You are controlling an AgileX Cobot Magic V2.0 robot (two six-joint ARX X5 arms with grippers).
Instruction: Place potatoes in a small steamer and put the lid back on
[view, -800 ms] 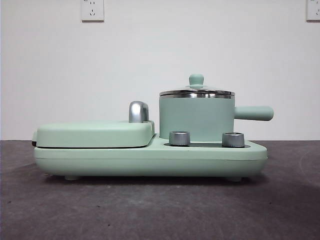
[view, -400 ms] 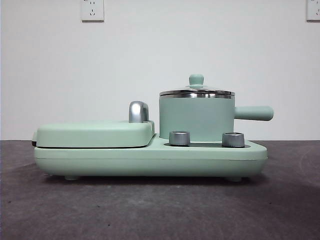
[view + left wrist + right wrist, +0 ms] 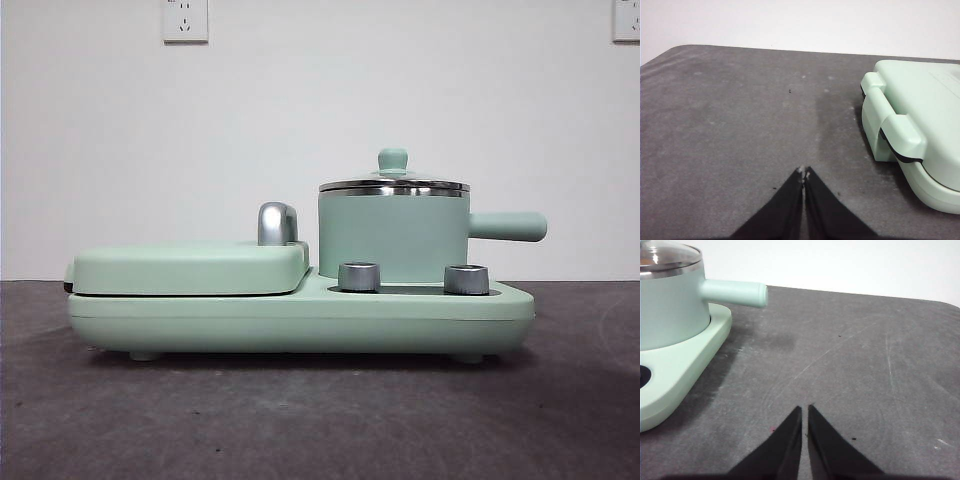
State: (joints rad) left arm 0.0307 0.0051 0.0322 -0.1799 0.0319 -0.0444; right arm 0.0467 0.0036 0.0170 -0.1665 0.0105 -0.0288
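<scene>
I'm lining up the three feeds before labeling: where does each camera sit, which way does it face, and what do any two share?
Front: low at table height, facing level across at the small steamer with the lid on; no robot part shows.
Left wrist: on the left arm, facing the table and griddle lid; left tool shut.
Right wrist: on the right arm, facing the steamer's handle; right tool shut.
Shared: the steamer, front and right wrist.
</scene>
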